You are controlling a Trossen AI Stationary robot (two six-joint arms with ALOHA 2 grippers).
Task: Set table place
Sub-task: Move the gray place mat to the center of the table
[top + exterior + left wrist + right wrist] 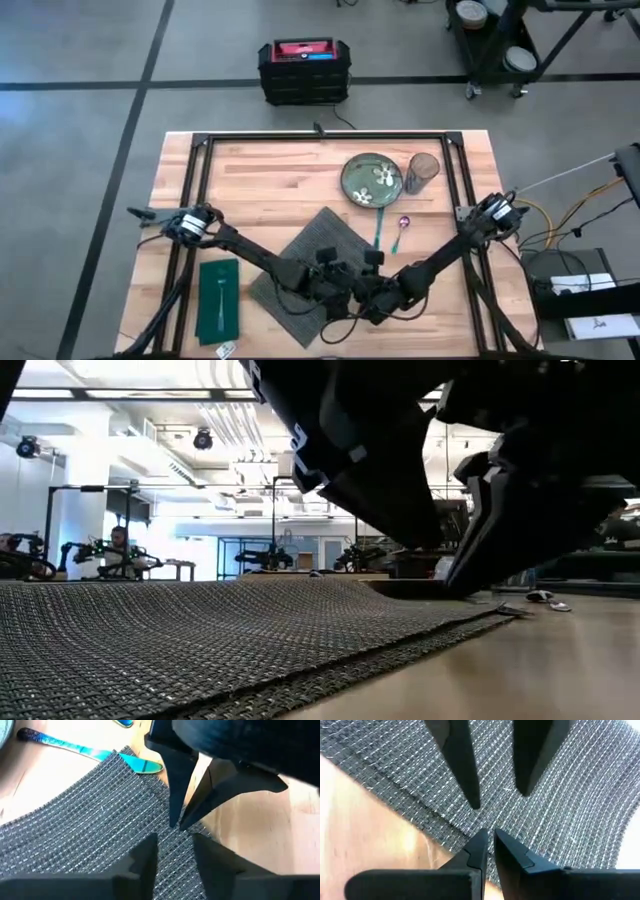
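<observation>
Left arm stretched low across the counter (260, 165), left pincer (174, 847) spread, tips over the placemat (312, 268) near its edge. Directly facing it, right pincer (489, 845) pressed almost together, pinching the placemat edge, arm angled in low from the far side. Blue knife (90, 754) beyond the pincers, tip resting on the mat

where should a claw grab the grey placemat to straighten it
Pinch the placemat at its thin edge near a corner, coming in low from the bare table beside it. It lies flat and skewed like a diamond, so only the rim offers a lip. The right claw sits at that edge, the left claw over the weave.
</observation>
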